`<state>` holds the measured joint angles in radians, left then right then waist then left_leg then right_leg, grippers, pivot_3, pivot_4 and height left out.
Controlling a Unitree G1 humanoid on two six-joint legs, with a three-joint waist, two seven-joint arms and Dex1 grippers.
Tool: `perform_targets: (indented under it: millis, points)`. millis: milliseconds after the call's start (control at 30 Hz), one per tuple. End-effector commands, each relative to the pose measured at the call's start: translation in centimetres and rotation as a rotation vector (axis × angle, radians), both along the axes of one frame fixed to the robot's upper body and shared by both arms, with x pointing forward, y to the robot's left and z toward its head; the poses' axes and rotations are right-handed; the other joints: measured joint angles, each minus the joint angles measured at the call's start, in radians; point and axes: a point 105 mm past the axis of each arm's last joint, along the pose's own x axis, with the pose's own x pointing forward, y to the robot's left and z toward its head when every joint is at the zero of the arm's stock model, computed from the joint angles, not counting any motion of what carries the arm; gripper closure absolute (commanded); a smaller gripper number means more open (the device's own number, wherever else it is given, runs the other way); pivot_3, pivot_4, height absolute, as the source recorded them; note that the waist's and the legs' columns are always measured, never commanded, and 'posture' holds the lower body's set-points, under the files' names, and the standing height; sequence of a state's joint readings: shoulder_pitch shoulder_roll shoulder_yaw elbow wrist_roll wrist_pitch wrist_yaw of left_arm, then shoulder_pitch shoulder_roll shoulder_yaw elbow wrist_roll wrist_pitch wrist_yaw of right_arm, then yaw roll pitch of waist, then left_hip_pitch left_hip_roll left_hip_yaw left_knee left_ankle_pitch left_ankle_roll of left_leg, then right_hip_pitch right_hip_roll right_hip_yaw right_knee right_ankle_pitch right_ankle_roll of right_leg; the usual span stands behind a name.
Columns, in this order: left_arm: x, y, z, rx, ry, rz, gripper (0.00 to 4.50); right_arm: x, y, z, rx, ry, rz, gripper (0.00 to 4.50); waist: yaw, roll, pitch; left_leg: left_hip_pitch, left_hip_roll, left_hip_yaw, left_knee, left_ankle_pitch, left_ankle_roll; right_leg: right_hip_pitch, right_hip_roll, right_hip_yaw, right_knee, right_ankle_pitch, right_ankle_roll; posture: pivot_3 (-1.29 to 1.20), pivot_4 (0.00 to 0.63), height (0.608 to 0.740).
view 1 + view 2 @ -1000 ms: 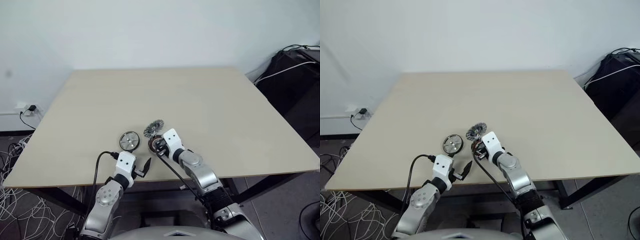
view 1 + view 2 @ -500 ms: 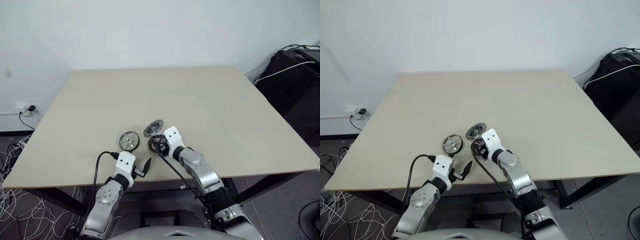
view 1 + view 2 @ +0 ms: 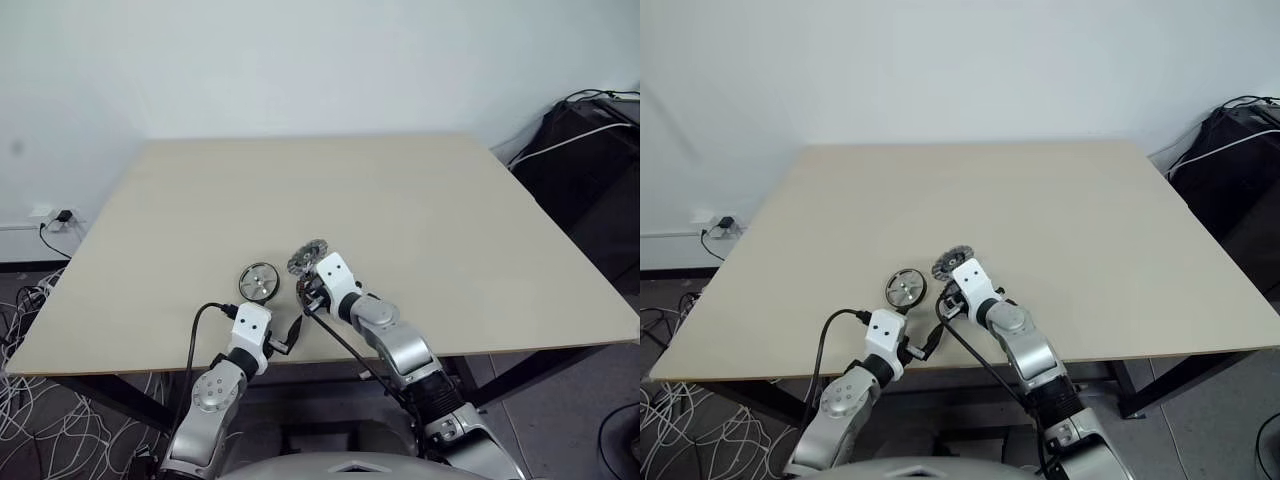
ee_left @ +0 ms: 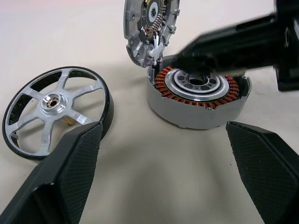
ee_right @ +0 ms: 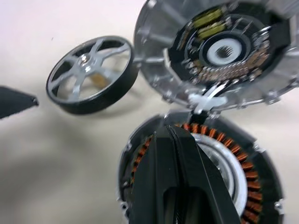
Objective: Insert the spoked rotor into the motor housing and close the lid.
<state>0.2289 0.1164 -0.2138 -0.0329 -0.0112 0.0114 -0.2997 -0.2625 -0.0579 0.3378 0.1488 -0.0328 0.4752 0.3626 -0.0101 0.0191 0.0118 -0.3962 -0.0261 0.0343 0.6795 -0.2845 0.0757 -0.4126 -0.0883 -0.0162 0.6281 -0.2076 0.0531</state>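
The spoked rotor [image 4: 56, 112], a silver wheel with a dark rim, lies flat on the table. To its right sits the motor housing [image 4: 196, 98], its orange winding ring facing up. The lid [image 4: 150, 28] stands nearly upright at the housing's far edge, with its ribbed inner side showing. My right gripper [image 5: 170, 135] is shut with nothing between its fingers. It hangs over the housing's winding, and its tip is close to the foot of the lid. My left gripper [image 4: 163, 127] is open at the table's near edge, short of the rotor and the housing.
The pale wooden table [image 3: 400, 200] stretches far beyond the parts. Dark bags and cables [image 3: 590, 140] lie on the floor to the right. White cables [image 3: 30, 420] trail on the floor at the left, and a black cable runs along each forearm.
My right gripper's fingers have closed over the motor housing. The left arm, rotor and lid have stayed put.
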Motion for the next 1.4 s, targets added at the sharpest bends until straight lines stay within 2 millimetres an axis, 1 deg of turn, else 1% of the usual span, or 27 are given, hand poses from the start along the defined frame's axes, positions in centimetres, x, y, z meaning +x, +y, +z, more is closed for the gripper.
perform_targets:
  millis: [33,233,433,767,1133,1267,1400]
  points:
    - [0.5,-0.2,1.3,-0.023,-0.051,0.001,0.00,0.7,0.5,1.9,0.019,-0.056,0.007,4.48,0.000,0.000,0.000,0.000,0.000,0.000,0.000,0.000,0.000,0.000,0.000,0.000,0.000,0.000,0.000,0.00,0.000,0.740]
    - [0.5,-0.3,1.4,-0.022,-0.051,-0.001,0.00,1.4,0.0,1.7,0.012,-0.050,-0.037,4.48,0.000,0.000,0.000,0.000,0.000,0.000,0.000,0.000,0.000,0.000,0.000,0.000,0.000,0.000,0.000,0.00,0.000,0.740]
    - [0.5,-0.2,1.4,-0.021,-0.052,0.001,0.00,2.0,-0.6,1.1,-0.011,-0.036,-0.075,4.48,0.000,0.000,0.000,0.000,0.000,0.000,0.000,0.000,0.000,0.000,0.000,0.000,0.000,0.000,0.000,0.00,0.000,0.740]
    - [0.4,-0.2,1.4,-0.023,-0.051,0.002,0.00,2.0,-0.8,0.5,-0.013,-0.017,-0.083,4.48,-0.001,0.000,0.000,0.000,0.000,0.000,0.000,0.000,0.000,0.000,0.000,0.001,0.000,0.000,0.000,0.00,0.000,0.740]
    - [0.4,-0.3,1.3,-0.024,-0.049,-0.002,0.00,2.4,-2.6,-0.6,-0.041,0.009,-0.144,4.48,-0.001,0.000,0.000,0.000,0.000,0.000,0.000,0.000,0.000,0.000,0.000,0.000,0.000,0.000,0.000,0.00,0.000,0.740]
    - [0.4,-0.3,1.3,-0.026,-0.047,-0.002,0.00,2.5,-2.7,-0.5,-0.033,0.004,-0.145,4.48,0.000,0.000,0.000,0.000,0.000,0.000,0.000,0.000,0.000,0.000,0.000,0.000,0.000,0.000,0.000,0.00,0.000,0.740]
    - [0.4,-0.3,1.3,-0.026,-0.048,-0.003,0.00,2.7,-2.4,1.1,0.014,-0.044,-0.146,4.48,0.000,0.000,0.000,0.000,0.000,0.000,0.000,0.000,0.000,0.000,0.000,0.000,0.000,0.000,0.001,0.00,0.000,0.740]
